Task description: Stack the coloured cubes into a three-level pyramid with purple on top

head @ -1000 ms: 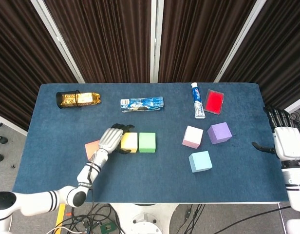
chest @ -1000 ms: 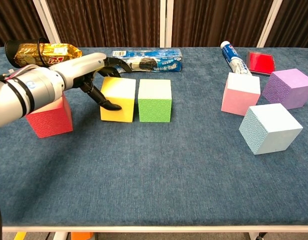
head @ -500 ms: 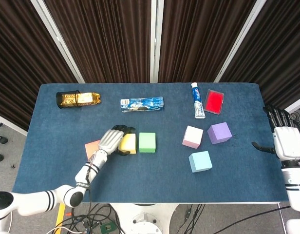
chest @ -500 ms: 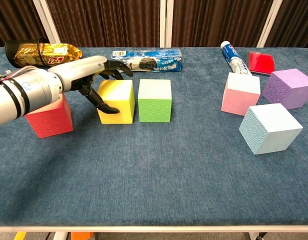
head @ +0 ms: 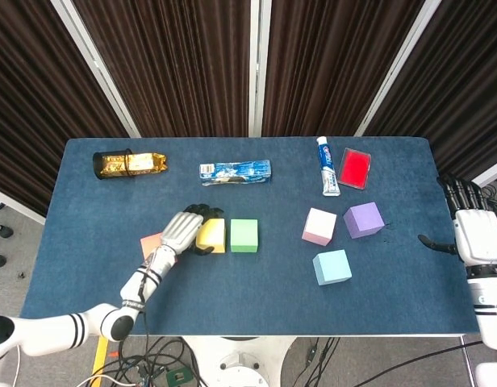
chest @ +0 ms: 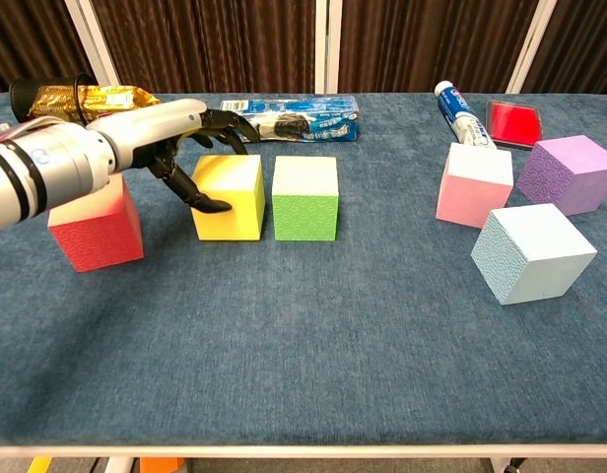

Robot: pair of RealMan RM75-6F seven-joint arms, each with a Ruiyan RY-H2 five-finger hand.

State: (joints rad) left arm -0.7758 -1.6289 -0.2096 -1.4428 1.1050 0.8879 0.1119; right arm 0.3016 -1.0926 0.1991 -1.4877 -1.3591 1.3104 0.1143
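Note:
My left hand (head: 182, 231) (chest: 170, 143) grips the yellow cube (head: 214, 235) (chest: 233, 197), which rests on the table; the thumb is on its front left face and the fingers curl behind its back edge. The green cube (head: 244, 235) (chest: 305, 197) stands just right of it, and the red cube (head: 151, 242) (chest: 92, 229) lies to the left, partly under my forearm. Further right are the pink cube (head: 319, 226) (chest: 473, 184), the purple cube (head: 364, 219) (chest: 570, 172) and the light blue cube (head: 332, 267) (chest: 532, 253). My right hand (head: 474, 231) hangs open off the table's right edge.
Along the back of the blue table (head: 256, 298) lie a gold packet in a black cup (head: 127, 164), a blue-and-white packet (head: 235, 171), a toothpaste tube (head: 327, 165) and a flat red box (head: 355, 168).
My left hand has drawn slightly left and taken the yellow cube with it; the cube has turned a little and a narrow gap has opened beside the green cube. The right hand has not moved.

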